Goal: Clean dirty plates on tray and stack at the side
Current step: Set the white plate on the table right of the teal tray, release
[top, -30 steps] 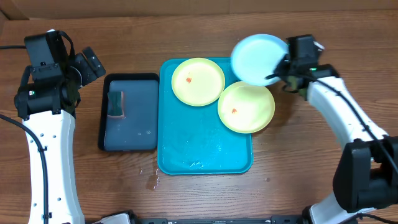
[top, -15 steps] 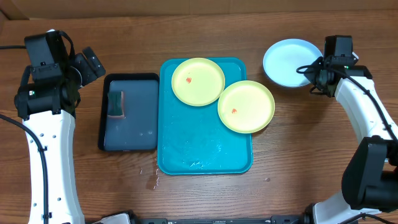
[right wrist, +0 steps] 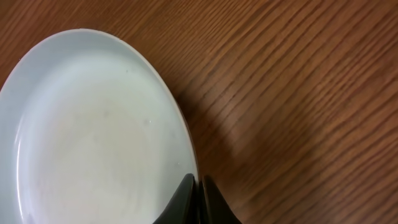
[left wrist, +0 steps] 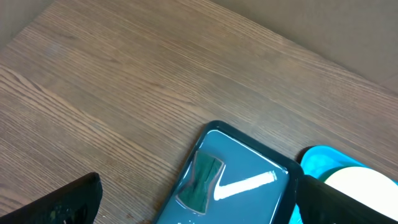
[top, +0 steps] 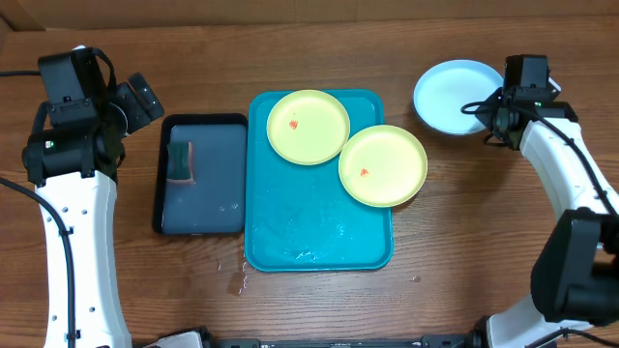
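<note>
Pinched shut on its rim, the right tool (right wrist: 198, 190) has carried the light blue plate (top: 453, 97) off the tray (top: 319, 232) to the desk (top: 464, 222) at the right, starting the stack; two smeared yellow-green plates (top: 308, 127) remain, left tool (top: 143, 99) open.

The teal tray (top: 309, 227) held 2 smeared plates: the upper yellow-green plate (top: 308, 127) and the lower yellow-green plate (top: 382, 165), which overhung its right rim. The light blue plate (top: 453, 95) lay right of the tray, its rim pinched by the right gripper (top: 486, 109).
</note>
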`<action>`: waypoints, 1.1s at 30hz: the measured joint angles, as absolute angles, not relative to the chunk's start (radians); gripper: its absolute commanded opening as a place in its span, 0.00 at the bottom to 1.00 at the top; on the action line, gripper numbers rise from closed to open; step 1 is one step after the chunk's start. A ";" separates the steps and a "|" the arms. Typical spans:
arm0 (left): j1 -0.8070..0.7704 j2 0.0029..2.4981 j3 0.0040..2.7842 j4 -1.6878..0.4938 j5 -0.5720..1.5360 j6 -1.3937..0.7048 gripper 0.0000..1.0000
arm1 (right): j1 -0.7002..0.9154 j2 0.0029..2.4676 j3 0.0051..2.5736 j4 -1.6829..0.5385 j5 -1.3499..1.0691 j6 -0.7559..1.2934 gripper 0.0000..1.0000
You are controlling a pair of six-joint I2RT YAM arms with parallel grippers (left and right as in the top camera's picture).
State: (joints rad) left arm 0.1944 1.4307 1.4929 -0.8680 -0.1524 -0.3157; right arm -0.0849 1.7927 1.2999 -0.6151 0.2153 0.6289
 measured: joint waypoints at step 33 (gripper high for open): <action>0.194 1.431 1.493 -0.868 -0.152 -0.316 1.00 | -0.085 1.886 1.196 -0.468 0.140 0.625 0.14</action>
State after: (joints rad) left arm 0.1944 1.4307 1.4929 -0.8677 -0.1524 -0.3157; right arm -0.0853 1.8862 1.1965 -0.4679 0.1398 0.6254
